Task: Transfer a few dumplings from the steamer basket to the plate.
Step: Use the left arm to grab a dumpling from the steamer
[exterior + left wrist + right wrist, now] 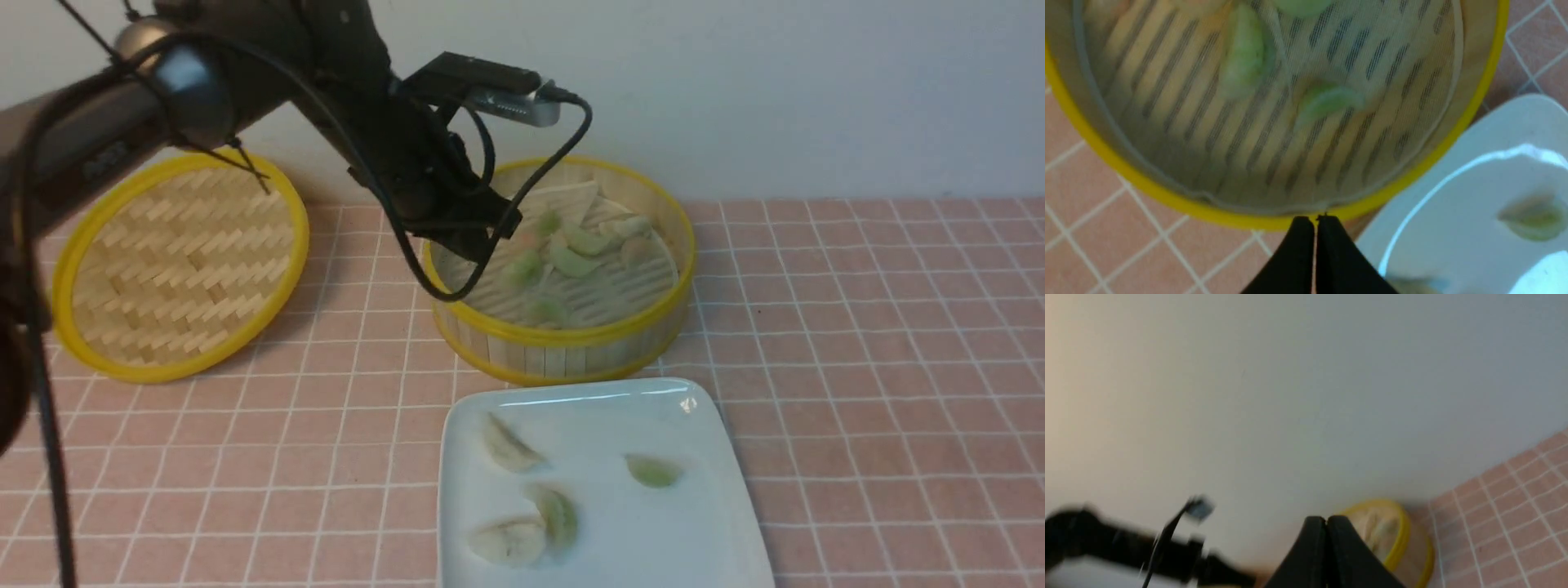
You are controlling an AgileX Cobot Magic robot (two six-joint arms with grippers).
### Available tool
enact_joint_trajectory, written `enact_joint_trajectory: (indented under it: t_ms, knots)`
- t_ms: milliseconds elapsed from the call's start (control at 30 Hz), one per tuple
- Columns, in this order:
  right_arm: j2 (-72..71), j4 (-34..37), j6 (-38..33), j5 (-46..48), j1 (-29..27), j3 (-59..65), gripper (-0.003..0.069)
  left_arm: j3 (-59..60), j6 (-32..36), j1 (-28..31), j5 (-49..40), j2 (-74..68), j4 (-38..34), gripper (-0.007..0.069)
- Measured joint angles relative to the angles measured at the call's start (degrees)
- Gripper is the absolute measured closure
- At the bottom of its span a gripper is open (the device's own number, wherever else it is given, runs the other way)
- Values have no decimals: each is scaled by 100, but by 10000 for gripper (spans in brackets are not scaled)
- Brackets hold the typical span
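A round bamboo steamer basket [563, 347] with a slatted wall and yellow rims stands on the pink, white-gridded worktop [857, 367] near the pale wall [775, 90]. A glossy white square plate [571, 398] with rounded corners lies just in front of it on the robot's side. Small crescent-shaped translucent dumplings [575, 261], pale green, whitish and pinkish, lie loosely grouped on the basket's slatted floor, mostly toward its far half, with one pale green one [547, 309] closer to the near wall. Four more lie on the plate. A whitish one [510, 445] is at the upper left and a green one [653, 471] is to the right. A greenish one [557, 514] and a whitish one [510, 543] touch each other near the plate's front edge. A flat woven bamboo lid [180, 261] with a yellow rim sits to the left of the basket, apart from it. The black left arm reaches in from the left, and the left pincer [1315, 222] is at the basket's left rim. In the left wrist view its two black fingers are pressed together with only a thin slit between them and nothing held, their tips lined up with the yellow rim. The right pincer [1326, 522] does not show in the front view. In its own wrist view it is raised and faces the wall, its fingers likewise closed together on nothing.
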State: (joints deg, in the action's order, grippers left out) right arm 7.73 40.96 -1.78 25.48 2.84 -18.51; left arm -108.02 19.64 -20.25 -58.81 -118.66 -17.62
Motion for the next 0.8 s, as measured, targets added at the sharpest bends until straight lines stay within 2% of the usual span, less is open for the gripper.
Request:
enact_joint_trajectory:
  t_ms: [67, 100, 167, 233, 267, 300, 333, 367, 433, 533, 700, 800]
  knots:
    - [851, -649, -118, 1323, 19, -938, 673, -344, 28, -96, 105, -397, -5, 599]
    - [1175, -810, -147, 1673, 19, -1148, 673, -450, 42, -132, 120, -495, -5, 587]
    - [2002, -1346, -246, 2861, 19, -1792, 673, -647, 136, -239, 180, -836, 44, 515]
    - [2432, -1590, -304, 3338, 19, -2086, 673, -702, 208, -294, 238, -990, 112, 458]
    - [2632, -1691, -319, 3531, 19, -2238, 673, -717, 262, -325, 273, -1080, 176, 412]
    - [2957, -1801, -346, 3753, 19, -2403, 673, -722, 354, -353, 383, -1196, 283, 334]
    - [2957, -1801, -346, 3753, 19, -2416, 673, -722, 362, -360, 402, -1208, 283, 324]
    - [3117, -1774, -362, 3773, 19, -2470, 673, -728, 430, -371, 564, -1289, 352, 259]
    - [3197, -1693, -370, 3760, 19, -2501, 673, -728, 450, -377, 793, -1362, 373, 191]
    - [3218, -1607, -389, 3724, 19, -2501, 673, -728, 454, -389, 937, -1463, 373, 134]
    - [3218, -1563, -407, 3675, 19, -2501, 673, -749, 478, -395, 952, -1591, 368, 123]
    - [3218, -1559, -407, 3675, 19, -2501, 673, -755, 486, -395, 952, -1631, 368, 156]
